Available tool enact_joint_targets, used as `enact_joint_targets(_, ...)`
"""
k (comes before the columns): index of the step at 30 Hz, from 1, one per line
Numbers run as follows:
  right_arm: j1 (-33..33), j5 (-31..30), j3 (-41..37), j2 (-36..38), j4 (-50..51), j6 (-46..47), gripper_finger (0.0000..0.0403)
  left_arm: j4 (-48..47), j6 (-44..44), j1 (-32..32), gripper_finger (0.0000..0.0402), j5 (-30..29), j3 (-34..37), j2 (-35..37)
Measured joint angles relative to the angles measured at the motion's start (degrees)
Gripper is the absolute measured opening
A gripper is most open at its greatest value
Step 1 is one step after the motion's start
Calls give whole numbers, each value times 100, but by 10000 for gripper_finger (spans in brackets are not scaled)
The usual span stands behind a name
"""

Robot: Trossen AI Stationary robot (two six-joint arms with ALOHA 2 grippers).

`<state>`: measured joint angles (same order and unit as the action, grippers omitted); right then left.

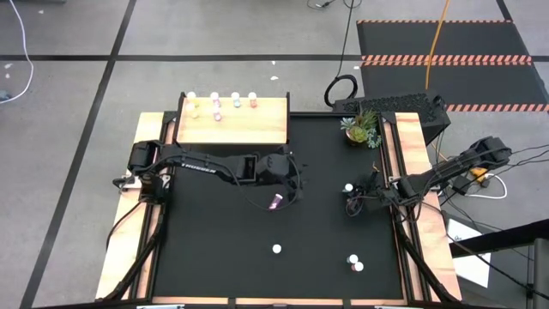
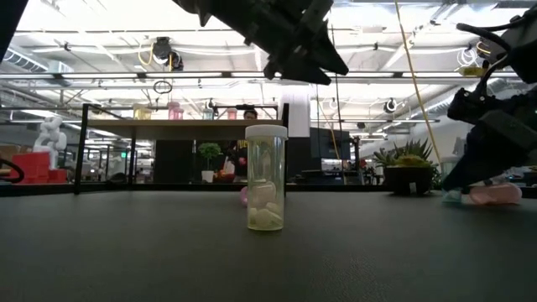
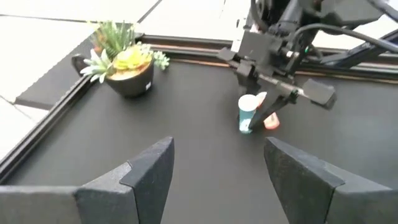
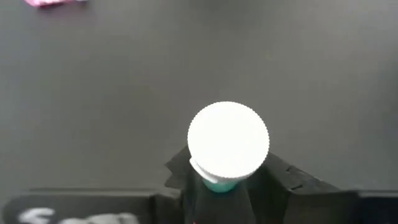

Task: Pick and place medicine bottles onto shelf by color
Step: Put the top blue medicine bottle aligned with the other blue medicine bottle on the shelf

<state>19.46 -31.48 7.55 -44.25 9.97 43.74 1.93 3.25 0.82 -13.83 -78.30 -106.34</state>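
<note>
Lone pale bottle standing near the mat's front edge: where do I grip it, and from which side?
Grip the pale bottle across its clear body just under the white cap, coming straight down from above. It stands upright with bare mat all round, so a vertical approach probably will not tip it. The open left claw looks nearest.
</note>
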Motion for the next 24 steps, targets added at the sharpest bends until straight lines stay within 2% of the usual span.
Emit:
enact_joint_targets(4,0,11,234,-2,-225,-299,83,240,7,0,250,191,0,0)
enact_joint_targets(9,-83,374,1009,-29,-116,-1254,90,810,221,0,250,572,0,0)
enact_joint_targets(13,-301,791,1645,-115,74,-2122,94,1134,-163,0,256,1094,0,0)
enact_joint_targets(16,-496,1292,2088,-251,135,-2751,95,1335,-318,-3,275,1423,0,0)
enact_joint_targets(19,-667,1743,2453,-546,172,-3242,95,1369,-97,-39,303,1712,0,0)
enact_joint_targets(24,-809,1869,2982,-1264,159,-3822,95,1307,255,-89,335,2142,0,-1)
